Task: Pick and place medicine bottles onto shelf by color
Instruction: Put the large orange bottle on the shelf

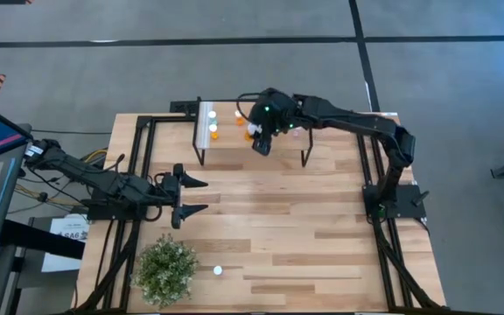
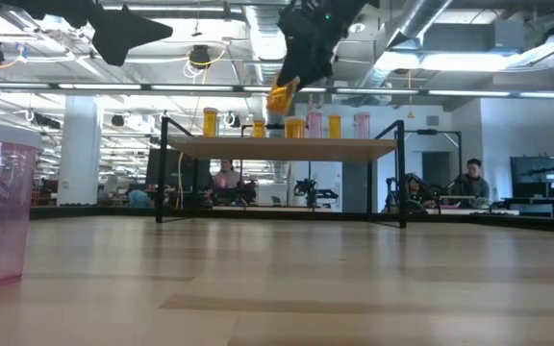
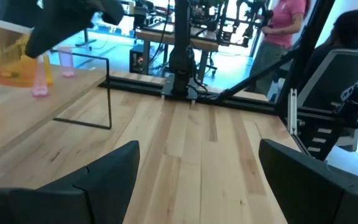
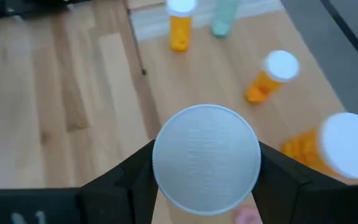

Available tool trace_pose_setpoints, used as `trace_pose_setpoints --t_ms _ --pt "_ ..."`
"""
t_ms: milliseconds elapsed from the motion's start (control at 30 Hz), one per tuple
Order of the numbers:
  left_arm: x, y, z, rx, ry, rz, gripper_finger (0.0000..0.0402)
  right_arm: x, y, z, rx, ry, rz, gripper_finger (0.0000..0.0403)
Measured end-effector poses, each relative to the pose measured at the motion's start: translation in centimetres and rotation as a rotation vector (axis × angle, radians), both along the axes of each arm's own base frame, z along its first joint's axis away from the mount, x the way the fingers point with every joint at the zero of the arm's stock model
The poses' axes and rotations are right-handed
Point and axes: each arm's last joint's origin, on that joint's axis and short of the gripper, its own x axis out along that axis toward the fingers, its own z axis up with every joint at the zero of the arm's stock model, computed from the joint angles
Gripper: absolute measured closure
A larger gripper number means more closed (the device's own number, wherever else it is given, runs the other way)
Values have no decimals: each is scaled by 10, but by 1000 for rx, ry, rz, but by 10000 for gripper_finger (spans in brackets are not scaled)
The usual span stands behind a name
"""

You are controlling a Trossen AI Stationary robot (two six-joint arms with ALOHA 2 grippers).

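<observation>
Placement wants a straight descent beside the other orange bottles [image 1: 214, 134], away from the shelf [image 1: 234, 150] edge. Left gripper [image 1: 192, 196] waits, fingers spread empty, near the worktop's left edge. Right gripper [image 1: 262, 143] clamps an orange bottle [image 2: 279, 97] above the shelf. One bottle [image 1: 218, 270] remains near the front edge. People sit in the workshop beyond.

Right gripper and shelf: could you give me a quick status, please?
Right gripper shut on an orange bottle, held above the shelf. Left gripper open, waiting over the table. Other bottles standing close below.
</observation>
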Motion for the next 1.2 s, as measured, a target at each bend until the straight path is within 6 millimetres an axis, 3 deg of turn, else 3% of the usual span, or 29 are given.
trace_pose_setpoints --t_ms 233,600,1200 --pt "0 0 0 2 0 0 84 -5 -14 -1 -29 24 4 176" --pt "0 0 0 0 1 1 84 14 -22 -39 -12 130 27 176" --pt "0 0 0 1 2 1 84 9 -37 -37 -11 113 -34 162"
